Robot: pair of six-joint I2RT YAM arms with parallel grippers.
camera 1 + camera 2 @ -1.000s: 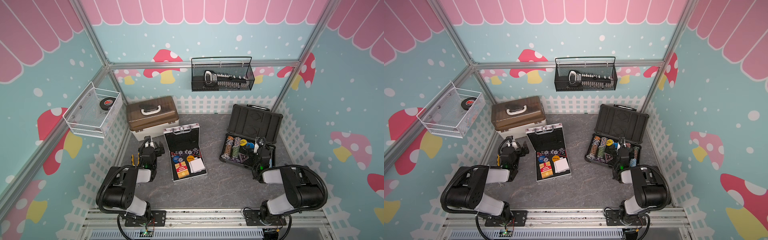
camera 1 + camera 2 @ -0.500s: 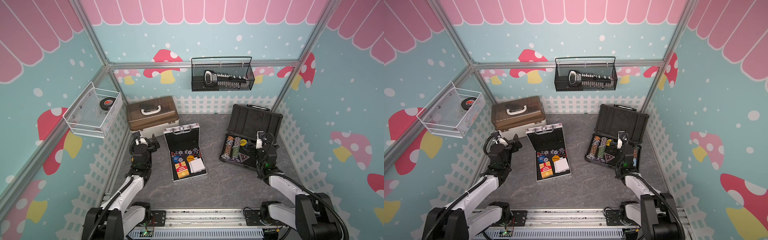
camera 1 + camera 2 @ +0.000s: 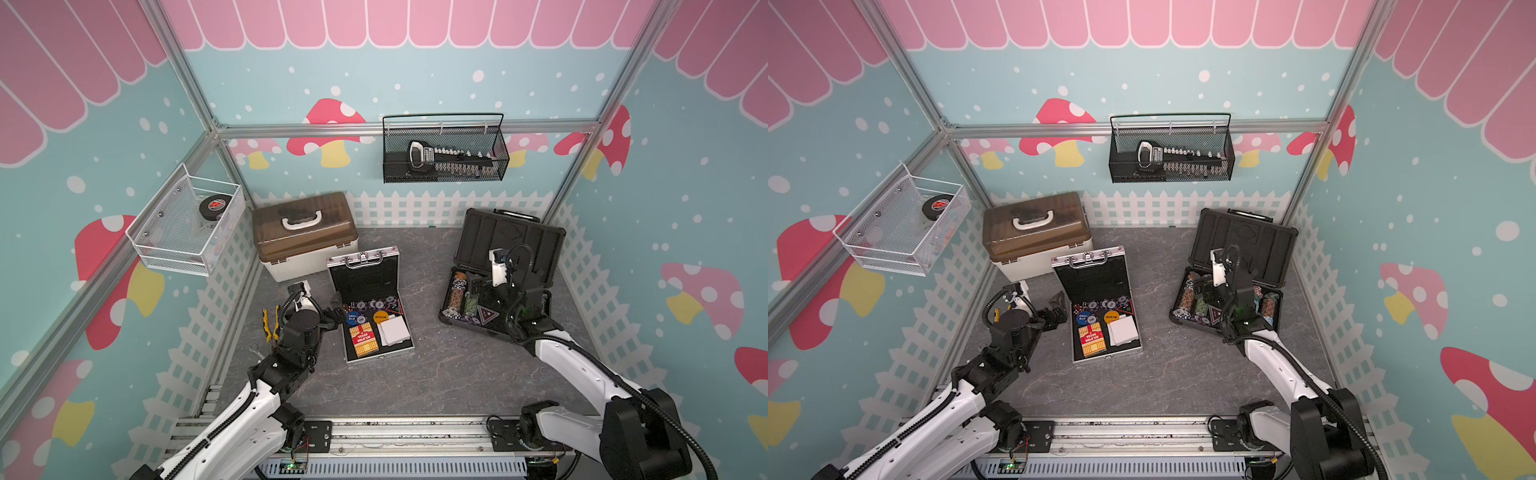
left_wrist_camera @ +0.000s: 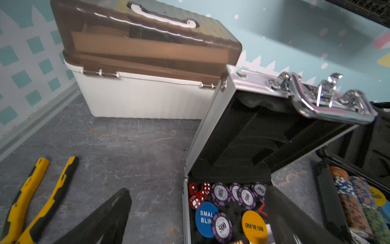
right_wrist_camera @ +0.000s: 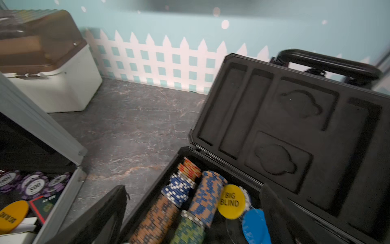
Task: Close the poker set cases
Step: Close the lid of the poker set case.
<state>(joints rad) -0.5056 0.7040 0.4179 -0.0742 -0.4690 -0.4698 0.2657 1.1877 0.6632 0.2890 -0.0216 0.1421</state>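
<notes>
In both top views: silver case (image 3: 362,276) at centre frame, open, lid propped upright at the far end, chips and cards bare in the base. Right of centre, dark case (image 3: 515,237), open too, lid leaning back toward the fence. At the silver base's left wall, left gripper (image 3: 336,311), spread wide, holding nothing. Over the dark base's chip rows, right gripper (image 3: 480,289), likewise spread and empty. Upper left of centre, cream box (image 3: 305,237), shut.

Left wrist view: silver lid seen from the side, chrome handle (image 4: 329,105) on its free edge, pliers (image 4: 31,196) flat on the floor, well apart. Fingers (image 4: 101,219) parted, one over the floor, one over the base. Probably a light, stiff lid of slick ribbed metal; best pushed from behind near the handle edge, not pinched.

Right wrist view: dark lid's moulded liner facing the camera, black handle (image 5: 329,63) on the free edge, chip stacks (image 5: 206,190) beneath. Likely heavier, stiffer at the hinge; worth hooking the top rim beside the handle and lowering slowly, minding any chips standing proud.
</notes>
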